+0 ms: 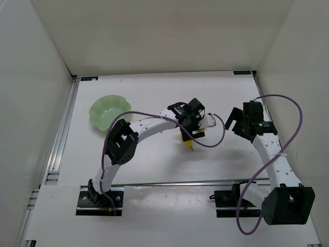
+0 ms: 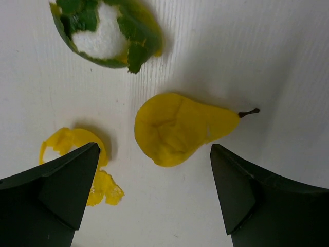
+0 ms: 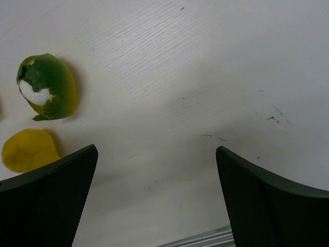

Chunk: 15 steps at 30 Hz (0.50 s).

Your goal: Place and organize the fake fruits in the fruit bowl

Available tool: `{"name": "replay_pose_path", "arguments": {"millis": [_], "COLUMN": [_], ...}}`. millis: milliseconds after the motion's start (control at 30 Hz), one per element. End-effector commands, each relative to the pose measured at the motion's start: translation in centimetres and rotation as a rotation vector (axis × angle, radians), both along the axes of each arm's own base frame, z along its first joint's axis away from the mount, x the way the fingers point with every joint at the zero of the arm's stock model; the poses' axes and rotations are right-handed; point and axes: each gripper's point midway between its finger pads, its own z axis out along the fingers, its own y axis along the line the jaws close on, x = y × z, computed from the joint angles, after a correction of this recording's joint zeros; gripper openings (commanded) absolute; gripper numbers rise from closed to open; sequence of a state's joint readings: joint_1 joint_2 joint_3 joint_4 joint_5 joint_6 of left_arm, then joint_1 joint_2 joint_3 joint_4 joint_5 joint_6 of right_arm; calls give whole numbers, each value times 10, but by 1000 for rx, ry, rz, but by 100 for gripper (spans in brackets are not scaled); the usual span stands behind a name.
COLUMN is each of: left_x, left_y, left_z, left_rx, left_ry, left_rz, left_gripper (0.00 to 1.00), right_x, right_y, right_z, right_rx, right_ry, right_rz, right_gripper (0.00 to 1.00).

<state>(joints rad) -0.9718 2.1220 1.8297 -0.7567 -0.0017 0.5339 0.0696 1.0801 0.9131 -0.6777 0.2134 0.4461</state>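
from above, the left end effector (image 2: pixel 154 150) hid most of the fruit, leaving only a yellow sliver visible. its jaws were wide and empty, one either side of the yellow pear (image 2: pixel 175 128). beside the pear, a finger half hid the peeled yellow-and-white piece (image 2: pixel 64 141), and the frame edge cut off the dark green fruit (image 2: pixel 103 31). the right end effector (image 3: pixel 157 152), also wide and empty, hovered well to the right of the pear. the fruit bowl (image 1: pixel 107 110) sat well apart from the pear on the white desk (image 1: pixel 154 92), which was boxed in by white walls (image 1: pixel 154 36).
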Motion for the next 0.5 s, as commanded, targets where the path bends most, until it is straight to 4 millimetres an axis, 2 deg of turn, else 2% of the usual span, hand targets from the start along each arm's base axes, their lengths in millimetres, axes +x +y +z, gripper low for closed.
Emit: {"name": "replay_pose_path", "arguments": {"millis": [0,200,233,267,367,400,467], "left_x": [-3,-14,-13,-15,-17,-18,-14], "left_y": [4,9,4,4,0,0,0], "left_z": [-9,-35,-32,-41,-46,-46,-45], "left_rx": [2,77,67,83,87,85,70], "left_ry": [79,167,171,195,227,232,238], "left_rz": [-29,-76,-81,-84,-82,-72,-38], "left_gripper": [100,100,100,95,84,75,65], "right_x": [0,3,7,7,10,12,12], "right_y": [-3,-3,-2,-2,-3,-3,-3], "right_z": [-2,-9,-6,-6,-5,-4,-4], "right_rx": [-22,-28,-28,-28,-34,-34,-34], "right_ry": [-15,9,-1,-2,1,-1,-1], "right_rz": [29,37,37,37,44,44,44], "right_gripper": [100,100,100,100,100,100,100]}}
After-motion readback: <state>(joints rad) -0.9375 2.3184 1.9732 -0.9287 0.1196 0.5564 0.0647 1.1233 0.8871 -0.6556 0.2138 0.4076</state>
